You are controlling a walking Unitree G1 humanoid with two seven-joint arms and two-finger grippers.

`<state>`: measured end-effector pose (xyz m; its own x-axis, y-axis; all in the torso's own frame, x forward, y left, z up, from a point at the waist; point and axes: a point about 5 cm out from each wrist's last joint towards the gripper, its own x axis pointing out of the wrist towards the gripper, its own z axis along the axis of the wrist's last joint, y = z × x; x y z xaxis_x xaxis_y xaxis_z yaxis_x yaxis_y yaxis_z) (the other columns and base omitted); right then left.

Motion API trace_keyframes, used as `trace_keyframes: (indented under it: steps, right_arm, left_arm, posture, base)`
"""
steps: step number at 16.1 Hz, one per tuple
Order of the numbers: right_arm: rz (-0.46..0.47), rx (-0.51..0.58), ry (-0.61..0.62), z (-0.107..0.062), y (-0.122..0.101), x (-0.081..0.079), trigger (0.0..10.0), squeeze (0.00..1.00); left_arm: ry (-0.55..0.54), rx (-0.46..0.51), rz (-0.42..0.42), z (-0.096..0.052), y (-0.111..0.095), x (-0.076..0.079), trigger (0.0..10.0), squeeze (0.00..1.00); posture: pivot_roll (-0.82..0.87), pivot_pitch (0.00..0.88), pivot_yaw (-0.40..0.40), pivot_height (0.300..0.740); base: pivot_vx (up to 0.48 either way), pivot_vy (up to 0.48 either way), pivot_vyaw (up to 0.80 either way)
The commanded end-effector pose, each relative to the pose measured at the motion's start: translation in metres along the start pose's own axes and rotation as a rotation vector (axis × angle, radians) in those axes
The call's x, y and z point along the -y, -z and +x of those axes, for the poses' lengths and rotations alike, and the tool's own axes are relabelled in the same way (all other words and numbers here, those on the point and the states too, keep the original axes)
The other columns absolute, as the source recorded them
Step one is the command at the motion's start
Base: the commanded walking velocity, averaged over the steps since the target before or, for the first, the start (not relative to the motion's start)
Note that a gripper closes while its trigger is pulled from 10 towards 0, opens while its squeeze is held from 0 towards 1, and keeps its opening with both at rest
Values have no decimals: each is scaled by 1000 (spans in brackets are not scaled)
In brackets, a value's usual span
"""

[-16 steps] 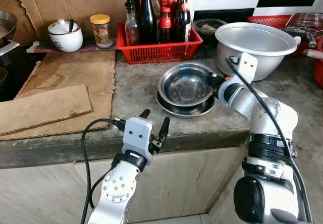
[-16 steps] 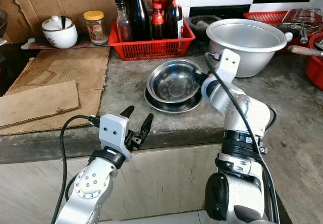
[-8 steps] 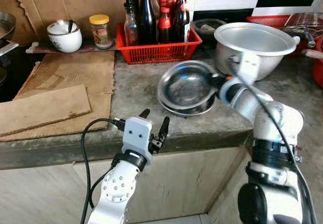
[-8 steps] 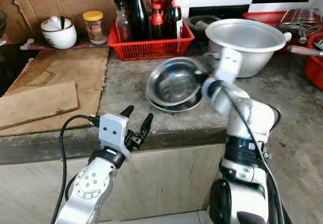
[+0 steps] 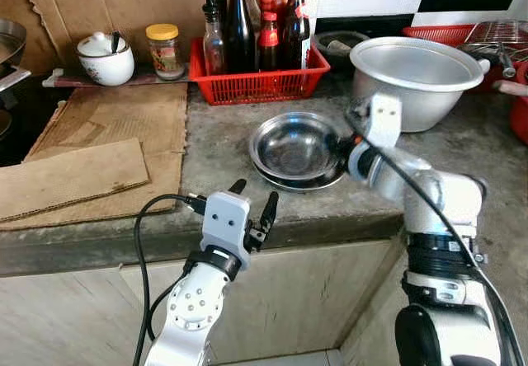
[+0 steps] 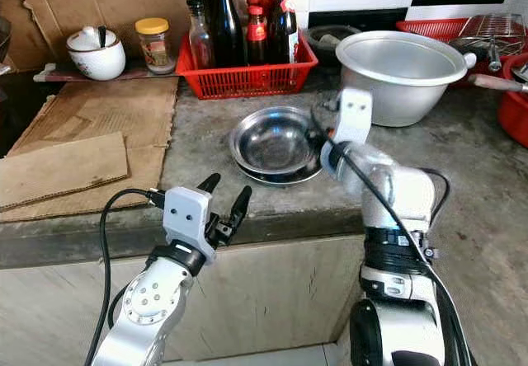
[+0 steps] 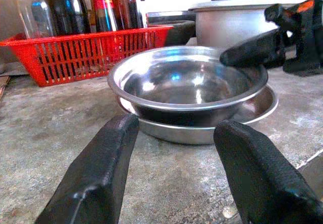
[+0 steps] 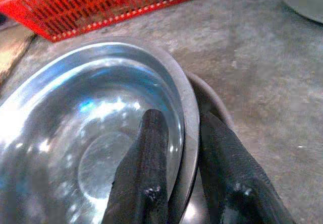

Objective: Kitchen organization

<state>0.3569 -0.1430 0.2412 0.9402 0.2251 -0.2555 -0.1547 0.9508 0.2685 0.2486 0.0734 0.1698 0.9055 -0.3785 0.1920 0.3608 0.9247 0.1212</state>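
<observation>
— While pinching the steel bowl [image 5: 299, 145] by its rim, where exactly?
— Right gripper [image 8: 181, 173], on the counter [image 5: 214, 147]; apparently seated in a second dish. Left gripper [image 5: 252, 209]: spread wide, holding nothing.

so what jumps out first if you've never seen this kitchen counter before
The right hand pinches the rim of a steel bowl that sits on a steel plate mid-counter, one finger inside and one outside. Behind it stand a red basket of dark bottles and a big aluminium pot. The left hand hovers open at the counter's front edge.
</observation>
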Motion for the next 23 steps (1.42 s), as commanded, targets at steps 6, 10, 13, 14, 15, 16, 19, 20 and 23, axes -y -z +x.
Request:
trace_keyframes:
  steps: [6,10,13,14,15,16,19,20,23]
  right_arm:
    - [-31,-21,-16,3,-5,-4,10000,0]
    - [-81,-68,10,7,-8,0,10000,1000]
    - [-88,-71,3,7,-11,-1,10000,0]
    - [-80,-87,1,8,-12,-1,10000,0]
    - [-76,-96,0,8,-12,0,10000,0]
    - [-72,-111,-1,9,-11,0,10000,0]
    - [-82,-162,-32,11,-8,-2,10000,0]
    - [-88,-171,-42,11,-7,-3,10000,0]
    - [-103,-185,-52,12,-5,-5,10000,0]
  left_arm:
    - [-4,-11,7,-1,2,1,10000,0]
    - [-4,-11,4,-1,2,2,10000,0]
    - [-6,-12,2,-2,2,2,10000,0]
    - [-6,-15,2,-2,2,3,10000,0]
    - [-6,-16,3,-2,2,3,10000,0]
    - [-6,-15,2,-2,2,3,10000,0]
    - [-8,-15,3,-2,2,2,10000,0]
    - [-9,-15,3,-2,3,2,10000,0]
    - [-9,-15,4,-2,3,2,10000,0]
  posture:
    - [192,82,-40,740]
    - [190,89,-42,740]
    - [190,90,-44,740]
    - [189,91,-41,740]
    - [189,93,-44,740]
    - [188,94,-44,740]
    - [190,94,-45,740]
    - [189,94,-44,740]
    - [191,93,-47,740]
  base:
    - [0,0,0]
    - [0,0,0]
    - [0,0,0]
    - [0,0,0]
    - [0,0,0]
    - [0,0,0]
    - [0,0,0]
    - [0,0,0]
    - [0,0,0]
